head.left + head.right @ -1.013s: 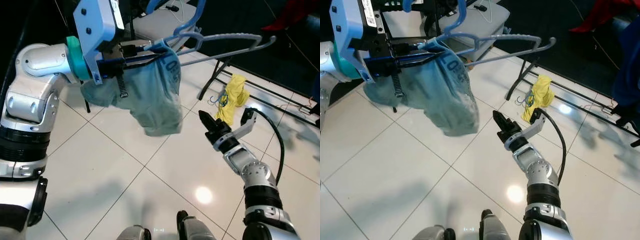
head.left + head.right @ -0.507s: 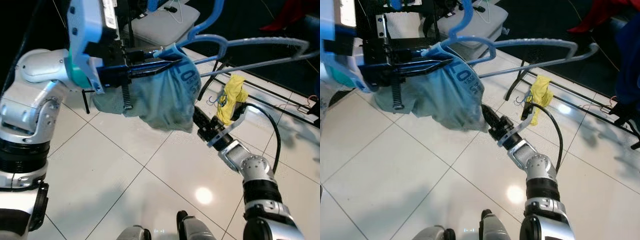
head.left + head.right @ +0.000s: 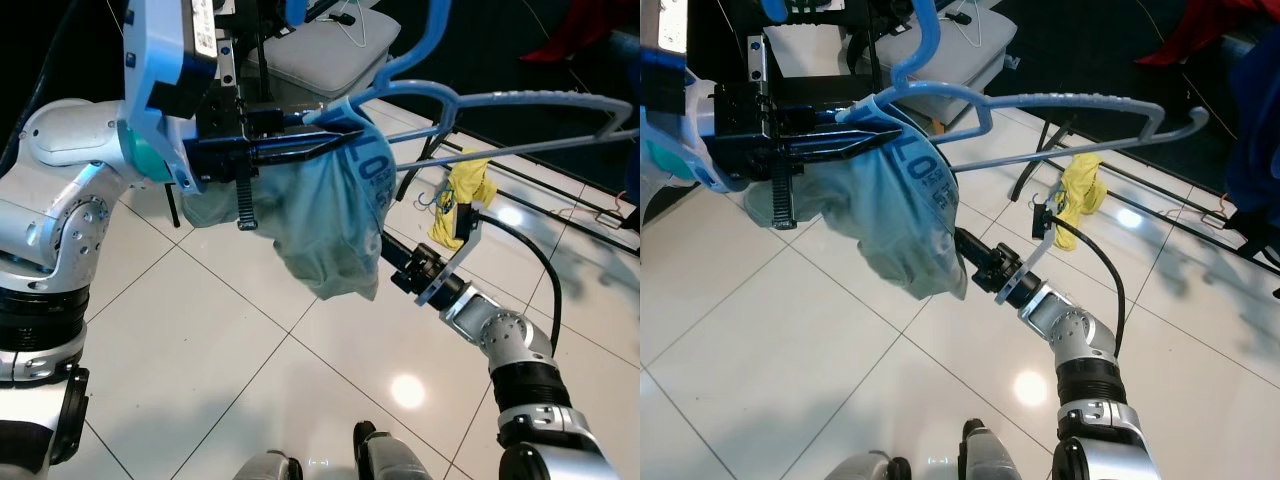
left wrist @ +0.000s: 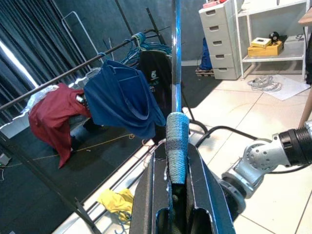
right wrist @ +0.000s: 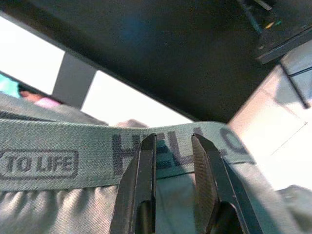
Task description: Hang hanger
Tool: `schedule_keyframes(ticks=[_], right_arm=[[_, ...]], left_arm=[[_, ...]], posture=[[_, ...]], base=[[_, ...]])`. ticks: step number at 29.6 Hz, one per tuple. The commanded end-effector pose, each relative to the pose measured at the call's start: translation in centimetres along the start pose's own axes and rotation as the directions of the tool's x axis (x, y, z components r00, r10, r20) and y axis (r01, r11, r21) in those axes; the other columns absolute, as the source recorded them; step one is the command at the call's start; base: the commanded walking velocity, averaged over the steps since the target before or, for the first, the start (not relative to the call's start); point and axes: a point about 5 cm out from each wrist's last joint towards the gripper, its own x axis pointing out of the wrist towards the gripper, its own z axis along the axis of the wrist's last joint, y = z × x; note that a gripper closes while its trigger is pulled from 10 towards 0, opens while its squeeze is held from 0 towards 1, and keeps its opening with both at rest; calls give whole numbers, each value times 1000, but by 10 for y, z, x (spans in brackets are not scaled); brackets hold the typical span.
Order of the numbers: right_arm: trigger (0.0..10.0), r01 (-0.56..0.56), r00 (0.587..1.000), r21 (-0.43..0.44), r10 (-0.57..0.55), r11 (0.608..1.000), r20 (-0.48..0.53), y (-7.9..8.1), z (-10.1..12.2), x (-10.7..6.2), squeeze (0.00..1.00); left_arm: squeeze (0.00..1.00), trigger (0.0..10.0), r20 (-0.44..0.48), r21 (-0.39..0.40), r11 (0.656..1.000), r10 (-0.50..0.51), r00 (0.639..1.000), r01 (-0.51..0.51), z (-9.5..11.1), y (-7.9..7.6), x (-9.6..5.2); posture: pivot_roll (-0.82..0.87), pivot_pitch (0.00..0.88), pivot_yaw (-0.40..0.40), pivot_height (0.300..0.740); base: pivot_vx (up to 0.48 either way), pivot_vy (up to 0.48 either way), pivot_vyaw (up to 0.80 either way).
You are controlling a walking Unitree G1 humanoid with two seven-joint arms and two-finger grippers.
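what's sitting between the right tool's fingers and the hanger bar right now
The grey-green garment draped on the blue hanger. In the right wrist view, the right tool brackets its printed waistband.

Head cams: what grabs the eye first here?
The blue hanger, held up high in the left gripper with a grey-green garment bunched over its near end. Next, the right gripper, reaching up from below with its fingers at the garment's printed waistband. Behind them, a yellow cloth lies across the base bars of a black rack over the white tile floor.
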Motion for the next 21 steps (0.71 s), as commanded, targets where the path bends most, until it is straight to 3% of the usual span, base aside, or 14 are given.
schedule_keyframes(ticks=[1, 3, 8, 11, 12, 15, 17, 21], right_arm=[[10000, -37, 999, 16, 38, 999, -24, 2, -6, -3, 0], [10000, -89, 990, -12, 87, 996, -110, 7, -12, -14, 0], [10000, -114, 980, -37, 106, 993, -169, 10, -15, -23, 0], [10000, -87, 990, -214, 60, 973, -130, 19, 11, -31, 0], [10000, -86, 993, -257, 61, 963, -104, 25, 22, -30, 0], [10000, -88, 994, -276, 65, 957, -89, 29, 28, -29, 0], [10000, -118, 993, -323, 105, 939, -57, 43, 44, -21, 0], [10000, -158, 987, -346, 151, 925, -48, 54, 51, -11, 0]], left_arm=[[0, 9059, 15, 21, 1000, -18, 1000, 18, 8, 0, -1], [0, 9098, 15, 22, 999, -24, 1000, 24, 9, 0, -1], [0, 9098, 16, 19, 999, -33, 999, 33, 10, 0, -1], [0, 8941, -17, 30, 999, -44, 999, 45, 6, 0, -2], [0, 8824, -25, 27, 998, -49, 999, 49, 4, -1, -2], [0, 8824, -28, 23, 998, -52, 998, 52, 3, -2, -3], [0, 8745, -27, 10, 998, -68, 997, 68, 0, -6, -1], [0, 8667, -27, 6, 997, -81, 996, 82, -2, -8, 1]], posture=[[66, 125, 73, 740], [65, 128, 77, 740], [64, 127, 78, 740], [63, 127, 83, 740], [54, 127, 89, 740], [54, 127, 89, 740], [46, 123, 94, 740], [45, 121, 94, 740]], base=[[0, 0, 0], [0, 0, 0], [0, 0, 0], [0, 0, 0], [0, 0, 0], [0, 0, 0], [0, 0, 0], [0, 0, 0]])
